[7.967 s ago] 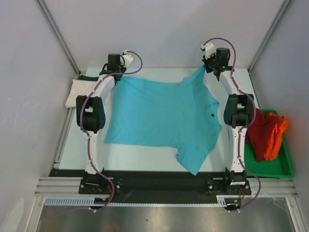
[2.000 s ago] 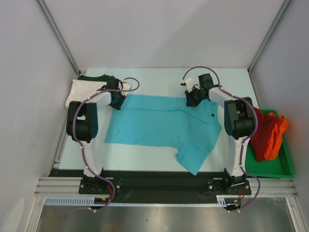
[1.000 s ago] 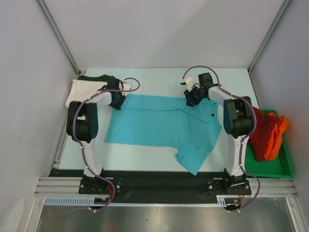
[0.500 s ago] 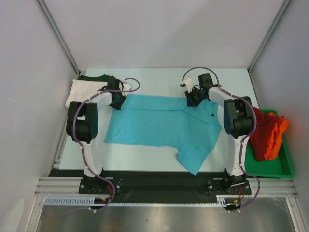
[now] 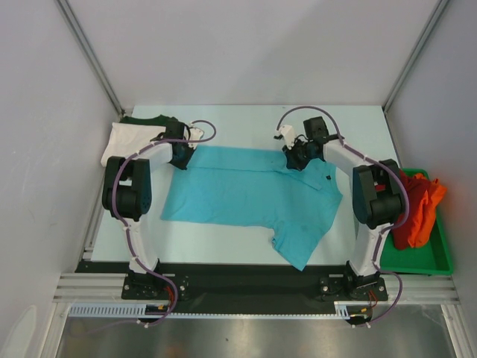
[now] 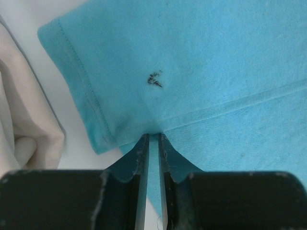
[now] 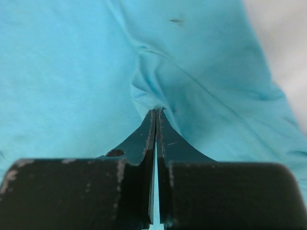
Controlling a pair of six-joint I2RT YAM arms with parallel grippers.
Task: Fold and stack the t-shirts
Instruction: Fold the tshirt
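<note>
Pale blue-white surface point(image 5: 246, 119), black strip along near edge. Turquoise t-shirt point(image 5: 246, 198) spread flat mid-surface; far edge straight, cloth doubled there; one sleeve reaching toward near edge. White t-shirt point(image 5: 127, 142) left of turquoise t-shirt, folded at surface's left edge, just beside turquoise corner. Dark green t-shirt point(image 5: 145, 118) on far side of white t-shirt, touching it, mostly hidden. Green tray point(image 5: 440, 257) right of turquoise t-shirt, apart from it, at surface's right edge.
</note>
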